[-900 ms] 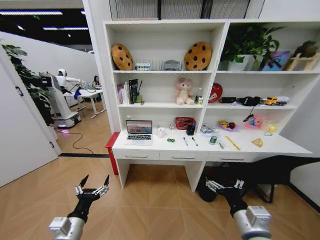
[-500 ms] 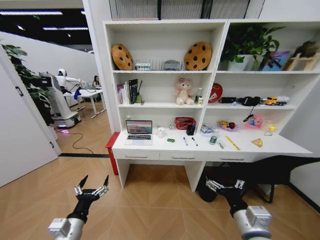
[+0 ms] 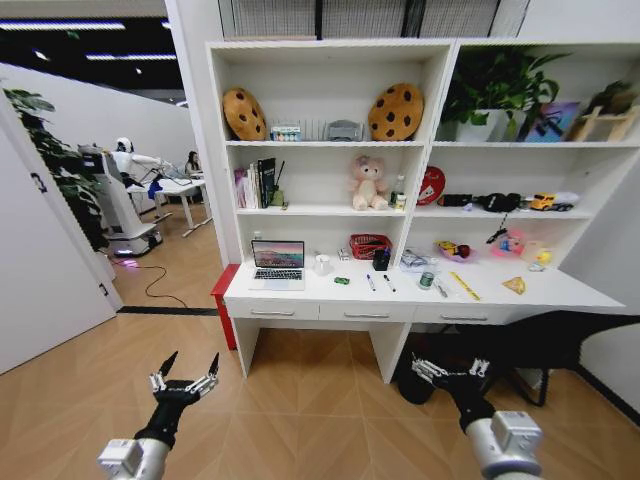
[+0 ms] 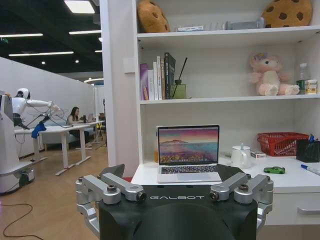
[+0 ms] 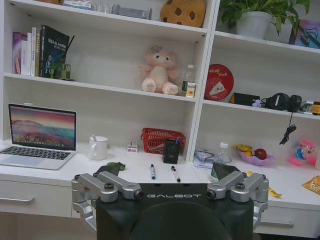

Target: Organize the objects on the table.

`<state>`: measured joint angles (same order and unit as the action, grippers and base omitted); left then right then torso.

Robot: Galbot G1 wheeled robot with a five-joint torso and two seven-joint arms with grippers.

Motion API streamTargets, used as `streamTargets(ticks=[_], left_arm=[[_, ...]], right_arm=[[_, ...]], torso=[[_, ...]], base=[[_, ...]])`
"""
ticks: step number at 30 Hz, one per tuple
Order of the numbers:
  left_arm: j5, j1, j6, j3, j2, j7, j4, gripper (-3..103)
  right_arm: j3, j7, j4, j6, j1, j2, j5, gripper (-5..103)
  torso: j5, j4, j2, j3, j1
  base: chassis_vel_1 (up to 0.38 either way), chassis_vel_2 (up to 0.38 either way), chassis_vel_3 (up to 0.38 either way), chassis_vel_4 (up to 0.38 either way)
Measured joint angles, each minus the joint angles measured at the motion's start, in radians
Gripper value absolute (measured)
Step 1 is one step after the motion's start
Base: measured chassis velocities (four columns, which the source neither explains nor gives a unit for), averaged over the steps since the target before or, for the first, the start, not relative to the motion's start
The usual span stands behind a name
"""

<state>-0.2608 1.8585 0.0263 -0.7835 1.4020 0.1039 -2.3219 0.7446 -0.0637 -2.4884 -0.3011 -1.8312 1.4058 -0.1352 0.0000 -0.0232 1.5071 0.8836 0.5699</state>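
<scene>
Fingers spread on both sides and holding nothing: the left gripper (image 3: 183, 372) is held well above table height, and the right gripper (image 3: 447, 372) is level with it on the other side. Both are well short of the table (image 3: 300, 298). The robot stands apart from the work, so my reading is that no item has been handled yet.

On the table, from the robot's left: laptop (image 3: 278, 265) open near the left end, white mug (image 3: 322, 264) beside it, green toy car (image 3: 342, 281) loose near the front edge, two pens (image 3: 378, 283) lying flat in front of the black pen cup (image 3: 381, 260), and the red basket (image 3: 369, 245) behind. Further right are the green can (image 3: 426, 280), a yellow pen-like item (image 3: 464, 286) lying at an angle and a small yellow packet (image 3: 515, 285).

Assessment: everything remains to be sorted, with the approach to the table still outstanding.
</scene>
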Motion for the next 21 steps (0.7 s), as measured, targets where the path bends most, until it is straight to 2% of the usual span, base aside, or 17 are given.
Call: streamTargets(ticks=[21], left_arm=[[0.0,0.003,-0.002,-0.003,0.003,0.005,-0.001,100]], right_arm=[[0.001,0.008,0.018,0.019,0.006,-0.001,-0.002,100]], torso=[[0.0,0.0,0.0,0.0,0.0]], base=[[-0.005,0.002,0.003,-0.003]])
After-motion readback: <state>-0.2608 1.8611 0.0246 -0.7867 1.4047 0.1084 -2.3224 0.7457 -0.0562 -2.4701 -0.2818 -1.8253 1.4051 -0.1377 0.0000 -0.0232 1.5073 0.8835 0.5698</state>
